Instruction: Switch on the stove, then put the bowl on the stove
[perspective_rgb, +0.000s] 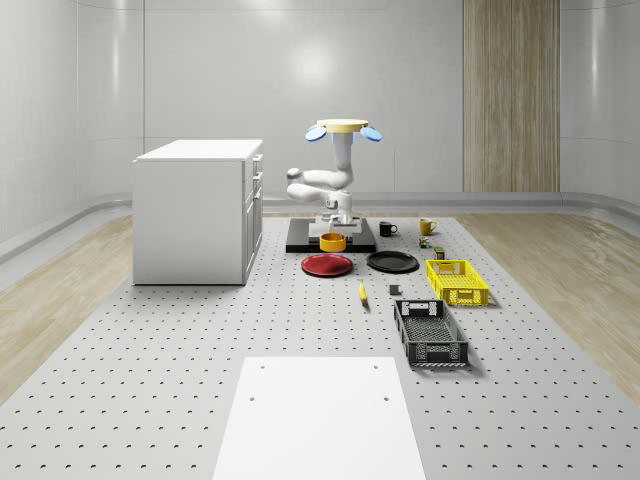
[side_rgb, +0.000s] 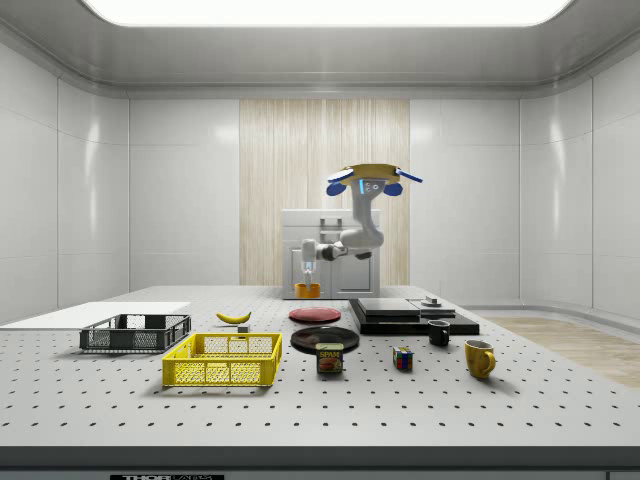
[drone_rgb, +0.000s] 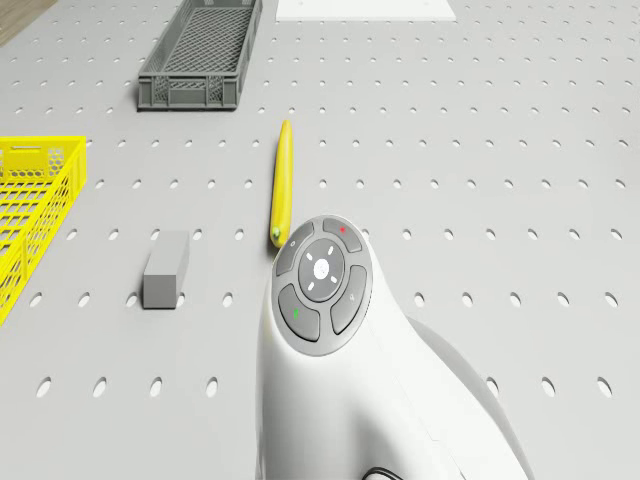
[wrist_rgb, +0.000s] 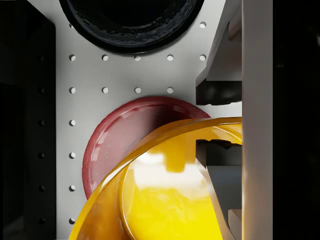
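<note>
The orange bowl (perspective_rgb: 332, 241) (side_rgb: 307, 290) hangs in the air, just off the black stove (perspective_rgb: 300, 243) (side_rgb: 410, 315) and above the red plate (perspective_rgb: 326, 265) (wrist_rgb: 120, 135). My gripper (perspective_rgb: 336, 226) (side_rgb: 308, 272) (wrist_rgb: 218, 123) is shut on the bowl's rim (wrist_rgb: 165, 190), one finger inside it and one outside. The drone (perspective_rgb: 343, 128) (side_rgb: 368, 178) hovers over the stove, with its white arm bent down towards the bowl. Whether the stove is on cannot be told.
A black plate (perspective_rgb: 392, 262) (wrist_rgb: 131, 20) lies beside the red one. Close by are a banana (drone_rgb: 282, 185), a grey block (drone_rgb: 165, 270), a yellow crate (perspective_rgb: 456, 281), a grey crate (perspective_rgb: 430, 333), two mugs (side_rgb: 479, 357) and a can (side_rgb: 329, 358). A white cabinet (perspective_rgb: 197, 210) stands on the whole-scene view's left.
</note>
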